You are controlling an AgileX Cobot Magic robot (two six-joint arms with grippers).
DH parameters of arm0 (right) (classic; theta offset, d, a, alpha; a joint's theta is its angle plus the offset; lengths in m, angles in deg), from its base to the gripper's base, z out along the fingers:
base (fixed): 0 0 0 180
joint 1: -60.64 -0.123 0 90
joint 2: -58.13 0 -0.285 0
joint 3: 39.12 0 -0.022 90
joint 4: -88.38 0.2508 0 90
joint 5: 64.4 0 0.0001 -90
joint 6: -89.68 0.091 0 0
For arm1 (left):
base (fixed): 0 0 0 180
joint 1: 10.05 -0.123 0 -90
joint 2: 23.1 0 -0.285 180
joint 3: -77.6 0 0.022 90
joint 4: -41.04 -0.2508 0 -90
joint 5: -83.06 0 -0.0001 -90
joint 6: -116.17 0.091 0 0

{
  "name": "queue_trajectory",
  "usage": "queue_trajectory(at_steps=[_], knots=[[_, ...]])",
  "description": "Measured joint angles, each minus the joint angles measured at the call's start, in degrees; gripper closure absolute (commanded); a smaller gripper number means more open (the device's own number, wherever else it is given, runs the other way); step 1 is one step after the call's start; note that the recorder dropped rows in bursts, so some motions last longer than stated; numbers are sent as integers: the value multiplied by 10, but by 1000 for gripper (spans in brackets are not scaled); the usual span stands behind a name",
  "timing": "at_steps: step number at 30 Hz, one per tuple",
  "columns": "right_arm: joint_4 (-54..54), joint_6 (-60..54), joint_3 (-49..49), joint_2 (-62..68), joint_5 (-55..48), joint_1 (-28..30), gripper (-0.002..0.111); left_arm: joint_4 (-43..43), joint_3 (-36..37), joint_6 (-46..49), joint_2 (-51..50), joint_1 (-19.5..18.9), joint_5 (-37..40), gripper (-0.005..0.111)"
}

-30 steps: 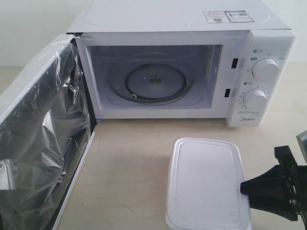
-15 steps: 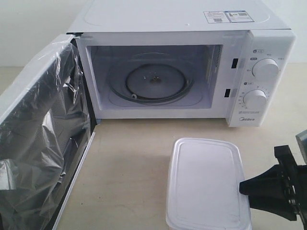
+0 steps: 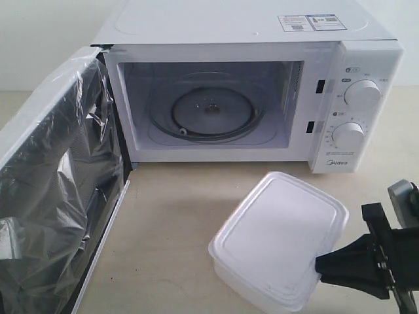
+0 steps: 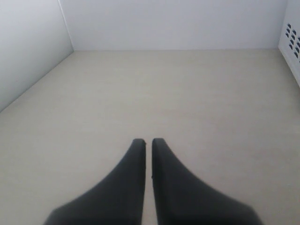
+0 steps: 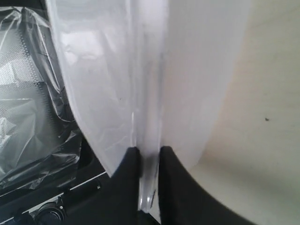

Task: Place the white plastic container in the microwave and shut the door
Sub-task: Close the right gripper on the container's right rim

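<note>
The white plastic container (image 3: 278, 239) rests tilted on the table in front of the microwave (image 3: 249, 91), turned slantwise. My right gripper (image 3: 322, 265) is shut on the container's rim midway along its right side; in the right wrist view the rim (image 5: 149, 140) sits pinched between the black fingers. The microwave's cavity stands open with the glass turntable (image 3: 211, 111) bare. The door (image 3: 55, 196) is swung wide to the left, its inner side covered in crinkled clear film. My left gripper (image 4: 148, 141) is shut on nothing, over bare table, out of the exterior view.
The two knobs (image 3: 361, 93) sit on the microwave's right panel. The beige table (image 3: 170, 222) spreads between the door and the container. A vented white side wall (image 4: 291, 40) stands near the left gripper.
The container has tilted and rotated, its far end swinging toward the microwave. My right gripper moved left with it.
</note>
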Motion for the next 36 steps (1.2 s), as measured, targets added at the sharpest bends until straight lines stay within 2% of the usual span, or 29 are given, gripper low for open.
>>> queue_trajectory(at_steps=[7,8,11,12,24,27,31,36], knots=[[13,-18,0,0,2,0,106,0,0,0,0,0,0,102],[15,-20,0,0,3,0,100,0,0,0,0,0,0,102],[27,-24,0,0,5,0,67,0,0,0,0,0,0,102],[31,-24,0,0,5,0,62,0,0,0,0,0,0,102],[112,-73,0,0,22,0,64,0,0,0,0,0,0,102],[128,-85,0,0,30,0,70,0,0,0,0,0,0,102],[137,-96,0,0,30,0,84,0,0,0,0,0,0,102],[139,-102,0,0,30,0,85,0,0,0,0,0,0,102]])
